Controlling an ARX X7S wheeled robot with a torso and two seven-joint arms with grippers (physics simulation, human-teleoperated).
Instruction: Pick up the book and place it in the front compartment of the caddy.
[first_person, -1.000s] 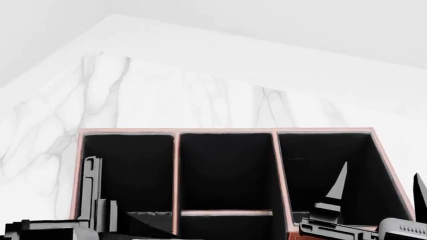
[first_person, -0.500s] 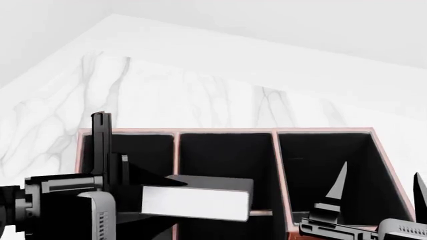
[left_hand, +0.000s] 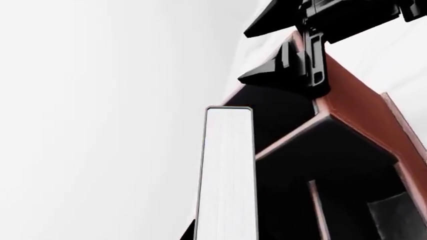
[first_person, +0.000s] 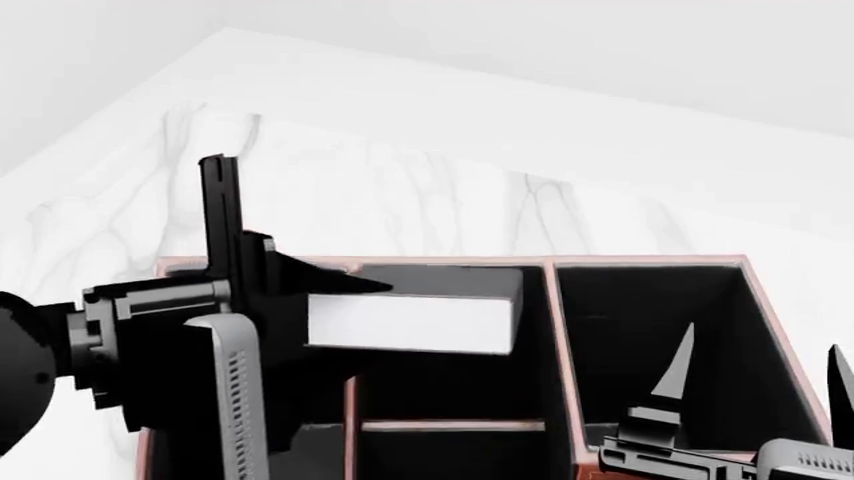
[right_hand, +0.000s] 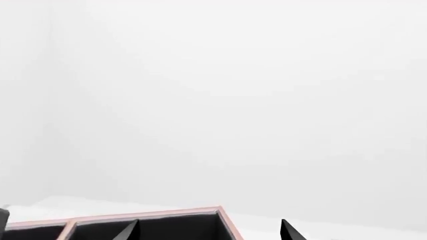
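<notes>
Caddy (first_person: 649, 263) cells open from above, centre and right of frame. Book (first_person: 411, 322) held crosswise over left and middle cells, blocking them. Right gripper (first_person: 754, 385) over lower right cell.

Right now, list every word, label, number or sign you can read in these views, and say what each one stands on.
None: no readable text shows in any view.
The book, held by the left gripper, shows only a plain black cover and blank white page edges.
The caddy has bare reddish-brown walls and a black lining.
The right gripper carries no marking.
</notes>
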